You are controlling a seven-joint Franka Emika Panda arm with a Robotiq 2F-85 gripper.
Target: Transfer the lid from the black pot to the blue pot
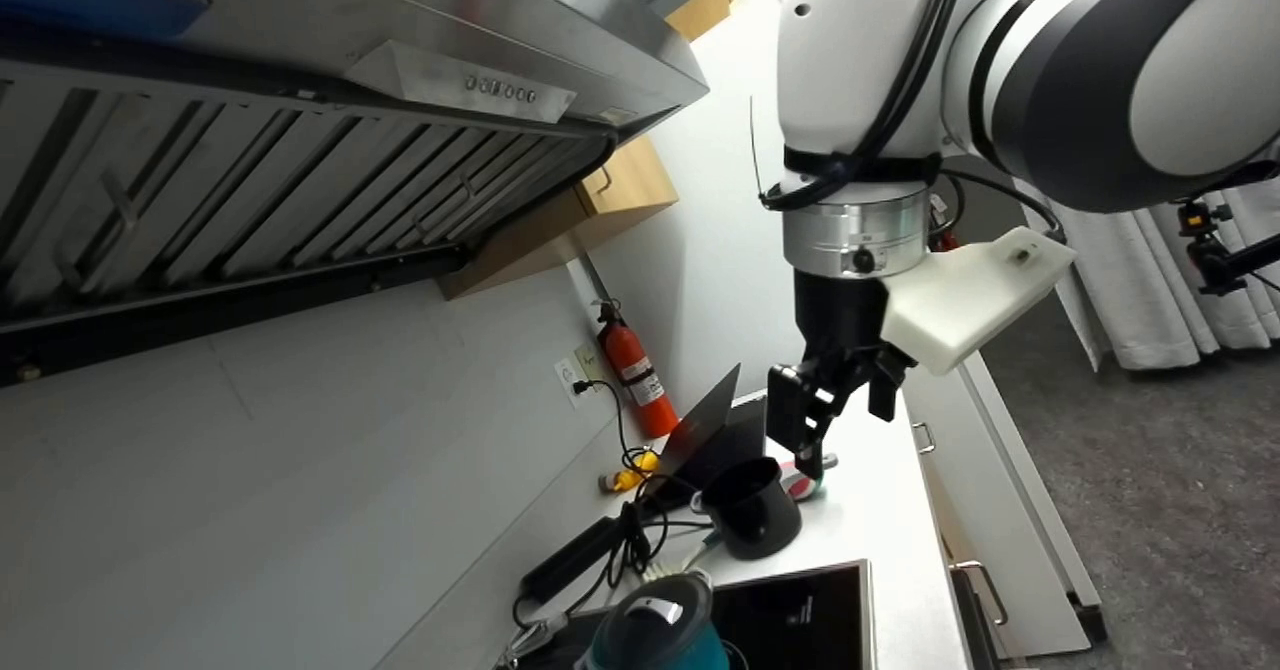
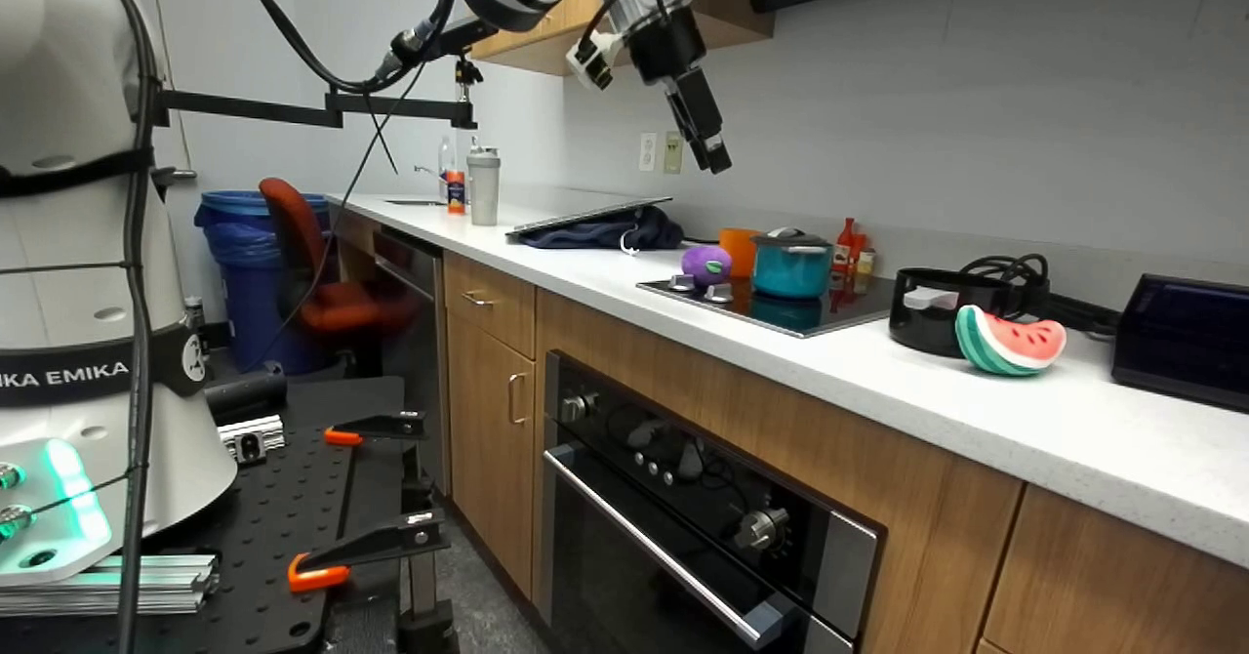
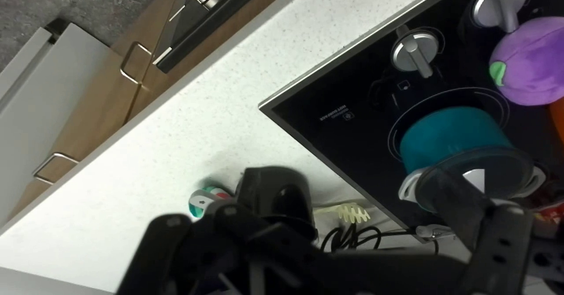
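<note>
The blue pot (image 2: 792,271) stands on the cooktop; it also shows in the wrist view (image 3: 449,134). A dark glass lid (image 2: 790,237) with a pale handle sits on the blue pot; it shows from above in an exterior view (image 1: 640,630). The black pot (image 1: 755,515) stands on the counter beside the cooktop, its dark inside showing with no lid on it; it is partly hidden in the wrist view (image 3: 282,193). My gripper (image 1: 845,425) is open and empty, well above the counter. In the wrist view one finger overlaps the lid, but the gripper is apart from it.
A purple plush toy (image 2: 706,265) and an orange cup (image 2: 739,249) stand by the blue pot, red bottles (image 2: 845,244) behind. A watermelon toy (image 2: 1015,344) touches or nearly touches the black pot. A pale spaghetti spoon (image 3: 353,212) and cables lie between. A range hood (image 1: 400,100) hangs above.
</note>
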